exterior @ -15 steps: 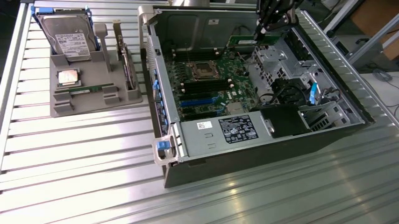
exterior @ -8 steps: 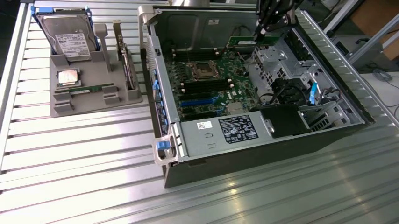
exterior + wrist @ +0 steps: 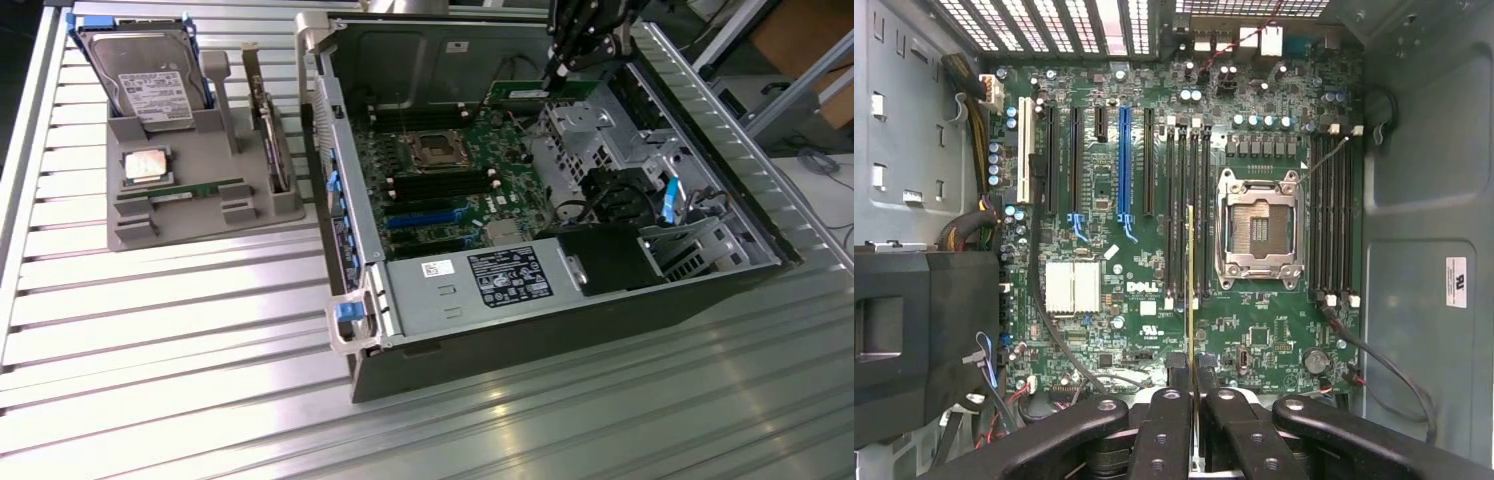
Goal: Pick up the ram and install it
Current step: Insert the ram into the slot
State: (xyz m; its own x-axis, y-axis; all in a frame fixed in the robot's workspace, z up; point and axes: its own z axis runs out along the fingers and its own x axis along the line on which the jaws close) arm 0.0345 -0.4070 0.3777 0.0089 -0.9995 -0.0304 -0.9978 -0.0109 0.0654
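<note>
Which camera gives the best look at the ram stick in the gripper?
The exterior view: the ram shows its long green side, hanging from the gripper above the open case. In the wrist view it appears edge-on, a thin line between the fingers, over the memory slots.

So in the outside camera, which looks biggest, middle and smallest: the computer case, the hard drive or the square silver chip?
Largest to smallest:
1. computer case
2. hard drive
3. silver chip

the gripper (image 3: 1191, 364) pinches the ram (image 3: 1191, 280) (seen edge-on) over the motherboard (image 3: 1154, 330) and its memory slots.
</note>
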